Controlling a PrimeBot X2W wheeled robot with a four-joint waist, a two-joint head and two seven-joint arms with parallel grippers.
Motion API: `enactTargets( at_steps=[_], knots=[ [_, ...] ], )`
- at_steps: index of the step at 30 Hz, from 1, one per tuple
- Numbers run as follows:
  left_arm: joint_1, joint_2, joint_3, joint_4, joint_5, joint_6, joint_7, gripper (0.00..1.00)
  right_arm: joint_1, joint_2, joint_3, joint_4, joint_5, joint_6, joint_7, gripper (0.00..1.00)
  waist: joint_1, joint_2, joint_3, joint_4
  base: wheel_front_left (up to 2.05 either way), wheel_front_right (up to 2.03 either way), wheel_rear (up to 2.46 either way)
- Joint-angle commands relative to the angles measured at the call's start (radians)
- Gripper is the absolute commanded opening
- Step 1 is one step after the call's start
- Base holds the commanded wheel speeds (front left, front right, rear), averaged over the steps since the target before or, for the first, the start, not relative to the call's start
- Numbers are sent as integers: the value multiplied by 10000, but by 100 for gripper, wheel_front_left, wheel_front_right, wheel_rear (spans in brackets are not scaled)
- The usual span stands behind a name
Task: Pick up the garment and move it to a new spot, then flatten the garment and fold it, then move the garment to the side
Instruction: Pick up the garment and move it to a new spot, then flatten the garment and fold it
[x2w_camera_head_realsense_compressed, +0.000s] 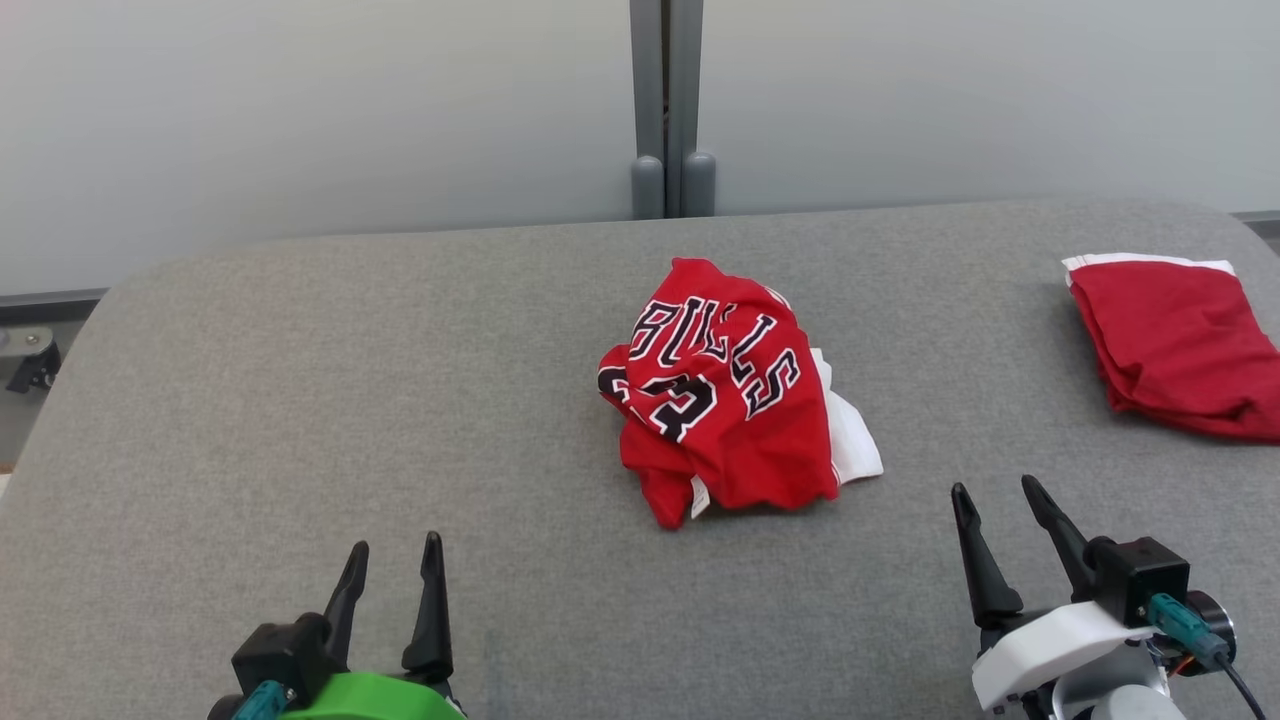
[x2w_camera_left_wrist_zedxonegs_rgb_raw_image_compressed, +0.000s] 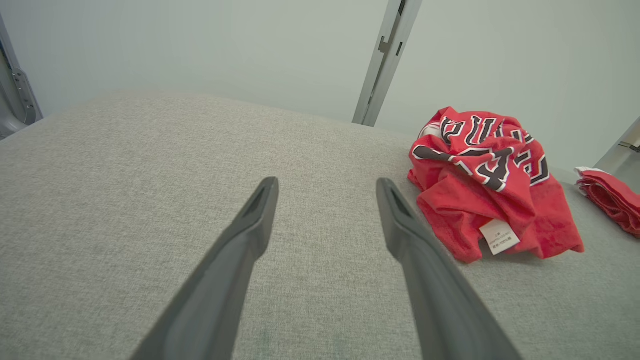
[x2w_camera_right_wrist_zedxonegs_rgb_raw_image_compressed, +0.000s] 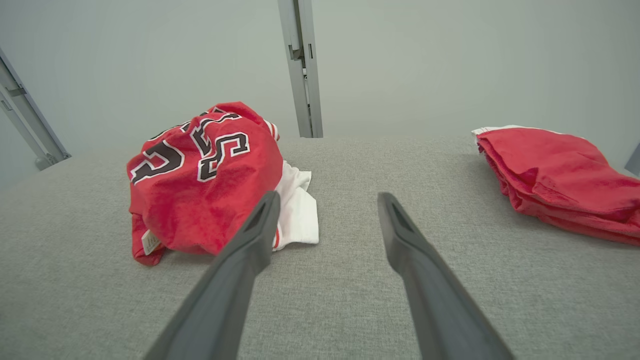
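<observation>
The garment (x2w_camera_head_realsense_compressed: 725, 395) is a red jersey with black and white lettering and a white part, crumpled in a heap at the middle of the grey table (x2w_camera_head_realsense_compressed: 300, 400). It sits at the right of the left wrist view (x2w_camera_left_wrist_zedxonegs_rgb_raw_image_compressed: 487, 182) and at the left of the right wrist view (x2w_camera_right_wrist_zedxonegs_rgb_raw_image_compressed: 205, 180). My left gripper (x2w_camera_head_realsense_compressed: 395, 560) stands open near the front edge, left of the heap and well apart from it. To the heap's lower right, my right gripper (x2w_camera_head_realsense_compressed: 995, 490) is open too, nothing between its fingers.
A second red cloth (x2w_camera_head_realsense_compressed: 1180, 345), folded, with a white edge, lies at the table's far right (x2w_camera_right_wrist_zedxonegs_rgb_raw_image_compressed: 560, 175). A grey post (x2w_camera_head_realsense_compressed: 668, 110) stands behind the table against a pale wall.
</observation>
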Motion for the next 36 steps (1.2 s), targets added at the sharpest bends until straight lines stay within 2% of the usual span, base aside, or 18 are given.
enactTargets(
  at_steps=[1, 25, 31, 36],
  knots=[
    [139, -29, 60, -50, 167, -71, -4, 100, 32, -33, 8, 73, 18, -15, -44, 100, 0, 0, 3, -11, 0, 0, 0],
    [-13, -303, 354, 304, 629, -466, -4, 100, -209, -33, 98, 219, 87, -15, -45, 100, 0, 0, 126, -91, 0, 0, 0],
    [-224, -319, 101, 374, 624, -506, -4, 100, -256, -33, 125, 213, 63, -15, -45, 100, 0, 0, 261, -205, 0, 0, 0],
    [-699, -317, -705, 743, 705, -570, -4, 100, -440, -33, 221, 152, 8, -15, -45, 100, 0, 0, 543, -444, 0, 0, 0]
  ],
)
